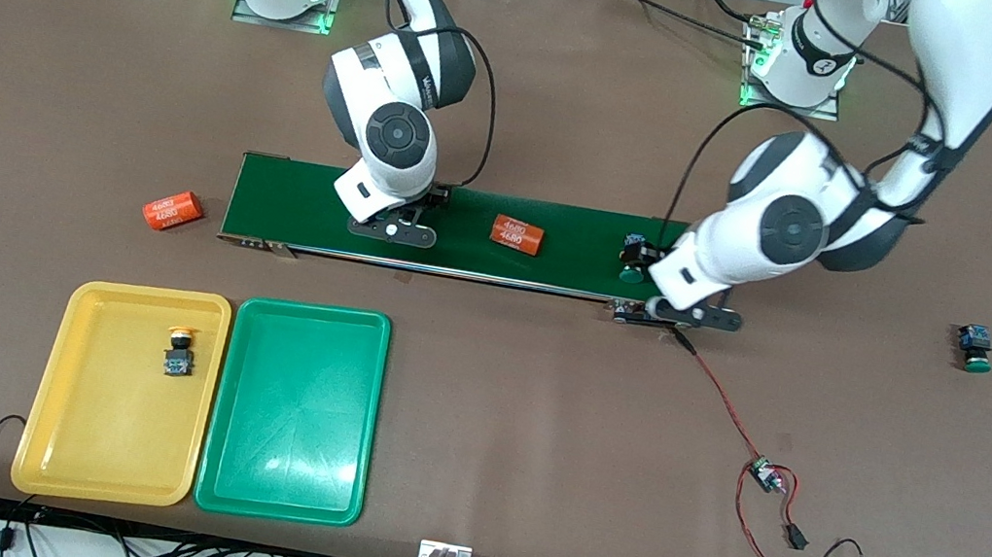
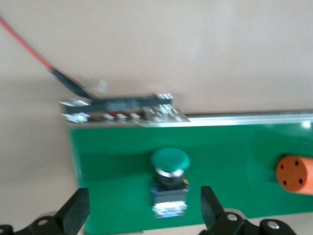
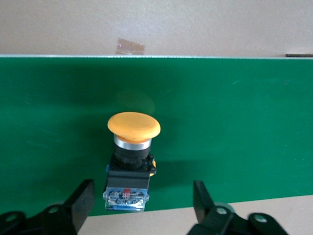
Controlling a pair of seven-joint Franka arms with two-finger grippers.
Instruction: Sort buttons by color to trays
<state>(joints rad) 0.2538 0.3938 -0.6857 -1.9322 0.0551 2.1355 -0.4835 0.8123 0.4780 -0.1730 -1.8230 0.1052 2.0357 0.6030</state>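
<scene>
My right gripper is open, low over the conveyor belt. In the right wrist view a yellow-capped button lies on the belt between its open fingers; the front view hides this button. My left gripper is open over the belt's end toward the left arm. A green-capped button lies there, and in the left wrist view this button sits between the open fingers. A second green-capped button lies on the table toward the left arm's end. A second yellow-capped button lies in the yellow tray. The green tray beside it holds nothing.
One orange "4680" cylinder lies on the belt between the two grippers and shows in the left wrist view. Another cylinder lies on the table beside the belt's other end. A small circuit board with red and black wires trails from the belt.
</scene>
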